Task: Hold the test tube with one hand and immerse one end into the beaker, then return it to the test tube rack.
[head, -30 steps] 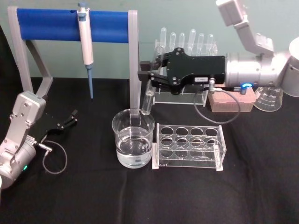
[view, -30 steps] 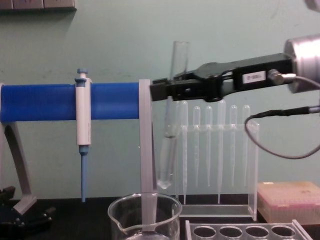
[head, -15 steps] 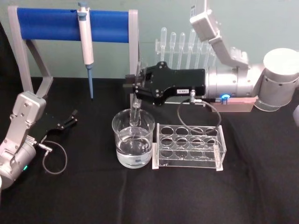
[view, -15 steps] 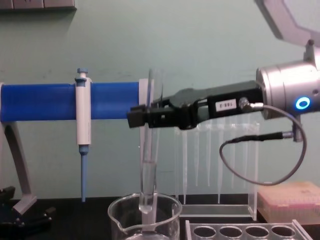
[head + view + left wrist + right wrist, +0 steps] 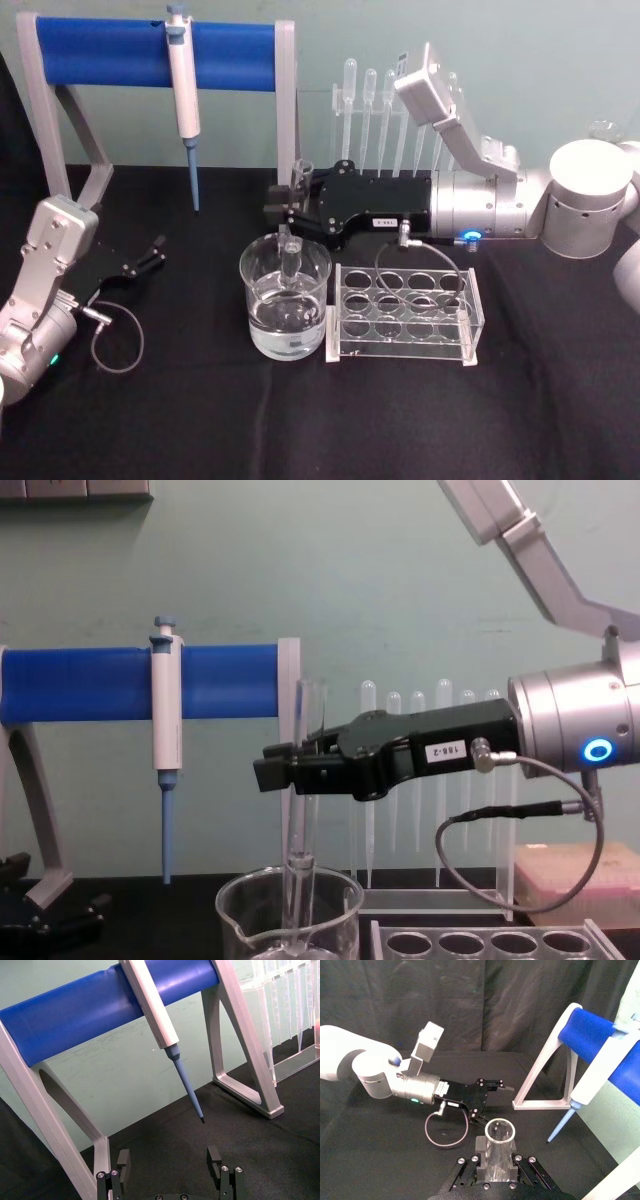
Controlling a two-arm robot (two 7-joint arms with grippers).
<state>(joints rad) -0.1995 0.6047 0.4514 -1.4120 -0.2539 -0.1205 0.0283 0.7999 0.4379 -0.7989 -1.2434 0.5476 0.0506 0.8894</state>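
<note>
My right gripper (image 5: pixel 286 207) reaches in from the right and is shut on the test tube (image 5: pixel 290 258), a clear glass tube held upright. The tube's lower end hangs inside the beaker (image 5: pixel 285 300), below its rim; I cannot tell whether it touches the water. From the chest, the test tube (image 5: pixel 302 830) drops from the right gripper (image 5: pixel 290 772) into the beaker (image 5: pixel 250 920). The right wrist view looks down the test tube's open rim (image 5: pixel 499 1132), clamped between the black fingers (image 5: pixel 470 1172). My left gripper (image 5: pixel 153 252) is parked at the table's left, open (image 5: pixel 170 1160).
A clear tube rack (image 5: pixel 405 312) stands right beside the beaker. Behind it is a stand with a blue bar (image 5: pixel 150 52) and a hanging pipettor (image 5: pixel 183 95). A rack of plastic pipettes (image 5: pixel 385 95) stands at the back. A pink tip box (image 5: pixel 580 880) sits at the right.
My right gripper has moved left and down with the test tube. The tube went from tilted beside the beaker to upright, with its lower end inside the beaker. The left arm stayed still.
</note>
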